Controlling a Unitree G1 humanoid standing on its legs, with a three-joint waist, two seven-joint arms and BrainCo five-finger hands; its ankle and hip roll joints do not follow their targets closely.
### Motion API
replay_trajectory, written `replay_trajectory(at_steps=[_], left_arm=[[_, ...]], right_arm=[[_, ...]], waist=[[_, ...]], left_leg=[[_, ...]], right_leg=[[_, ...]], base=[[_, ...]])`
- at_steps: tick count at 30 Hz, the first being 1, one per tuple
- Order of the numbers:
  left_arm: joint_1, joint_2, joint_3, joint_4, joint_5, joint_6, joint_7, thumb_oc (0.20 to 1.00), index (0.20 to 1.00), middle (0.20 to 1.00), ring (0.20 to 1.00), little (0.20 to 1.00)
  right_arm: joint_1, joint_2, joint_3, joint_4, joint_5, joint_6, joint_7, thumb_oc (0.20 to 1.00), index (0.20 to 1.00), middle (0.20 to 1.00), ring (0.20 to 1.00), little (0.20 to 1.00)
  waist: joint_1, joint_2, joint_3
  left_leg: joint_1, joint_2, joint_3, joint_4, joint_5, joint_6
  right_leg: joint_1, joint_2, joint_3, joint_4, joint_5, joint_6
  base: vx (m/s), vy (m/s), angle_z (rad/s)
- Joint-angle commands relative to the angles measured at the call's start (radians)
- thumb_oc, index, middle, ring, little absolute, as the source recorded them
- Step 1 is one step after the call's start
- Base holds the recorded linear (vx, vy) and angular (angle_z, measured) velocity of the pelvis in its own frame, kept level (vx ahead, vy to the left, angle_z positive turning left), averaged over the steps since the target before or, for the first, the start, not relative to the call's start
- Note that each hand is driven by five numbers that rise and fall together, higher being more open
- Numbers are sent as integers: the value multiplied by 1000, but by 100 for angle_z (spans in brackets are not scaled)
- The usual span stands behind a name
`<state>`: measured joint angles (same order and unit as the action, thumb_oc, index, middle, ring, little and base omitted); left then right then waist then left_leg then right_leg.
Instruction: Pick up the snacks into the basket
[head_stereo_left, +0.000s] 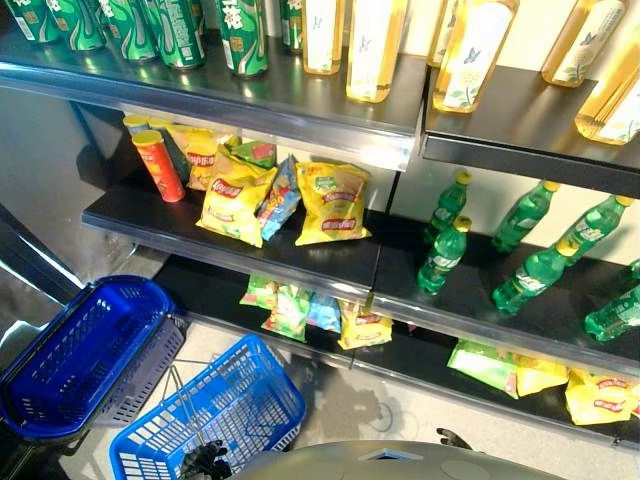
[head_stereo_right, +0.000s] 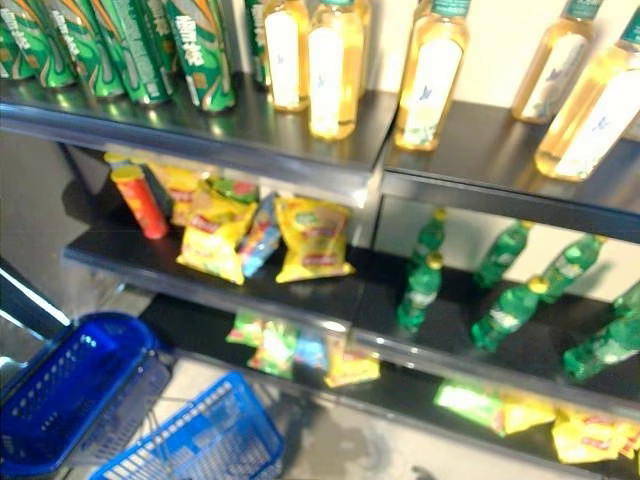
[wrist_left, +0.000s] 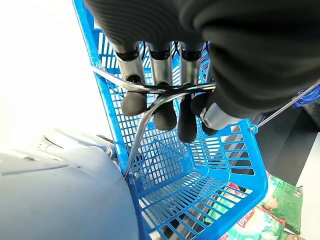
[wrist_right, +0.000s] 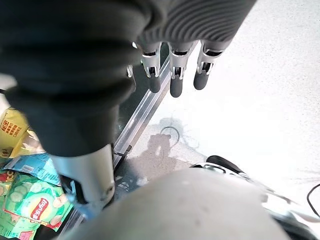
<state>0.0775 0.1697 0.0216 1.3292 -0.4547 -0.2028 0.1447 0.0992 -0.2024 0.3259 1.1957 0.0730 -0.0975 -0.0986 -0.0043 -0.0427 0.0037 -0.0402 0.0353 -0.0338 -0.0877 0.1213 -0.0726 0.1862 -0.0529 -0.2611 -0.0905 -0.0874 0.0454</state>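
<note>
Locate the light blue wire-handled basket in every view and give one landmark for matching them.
Left eye view: basket at bottom, left of centre, on the floor.
Right eye view: basket at bottom left.
Left wrist view: basket hangs by its wire handle from the left hand.
Right wrist view: not in it.
Shared landmark: snack bags on the bottom shelf.

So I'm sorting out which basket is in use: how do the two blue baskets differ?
The light blue basket has an open lattice wall and thin wire handles, which the left hand is curled around. The dark blue basket beside it is deeper in colour, rounder-rimmed, and no hand touches it. Both are plastic and hold no snacks.
</note>
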Motion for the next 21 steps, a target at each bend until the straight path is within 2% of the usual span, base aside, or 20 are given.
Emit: replay_trajectory(at_steps=[1,21], left_arm=[[-43,-18,-11,61,6,-23,-17,200,200,200,200,200],[-38,-16,-4,67,-1,-28,-22,200,200,200,200,200]], right_arm=[[-39,19,-14,27,33,-27,0,1000,1000,1000,1000,1000],[-48,16,-25,70,30,-26,-4,1000,1000,1000,1000,1000]], waist=[[41,-14,-16],[44,-16,-14]], left_leg=[[21,-3,-6,0,-51,28],[23,1,-3,0,-53,28]], right_leg=[[-111,-40,14,3,147,79],[-112,-35,17,3,144,78]], base=[[0,0,0],[0,0,0]])
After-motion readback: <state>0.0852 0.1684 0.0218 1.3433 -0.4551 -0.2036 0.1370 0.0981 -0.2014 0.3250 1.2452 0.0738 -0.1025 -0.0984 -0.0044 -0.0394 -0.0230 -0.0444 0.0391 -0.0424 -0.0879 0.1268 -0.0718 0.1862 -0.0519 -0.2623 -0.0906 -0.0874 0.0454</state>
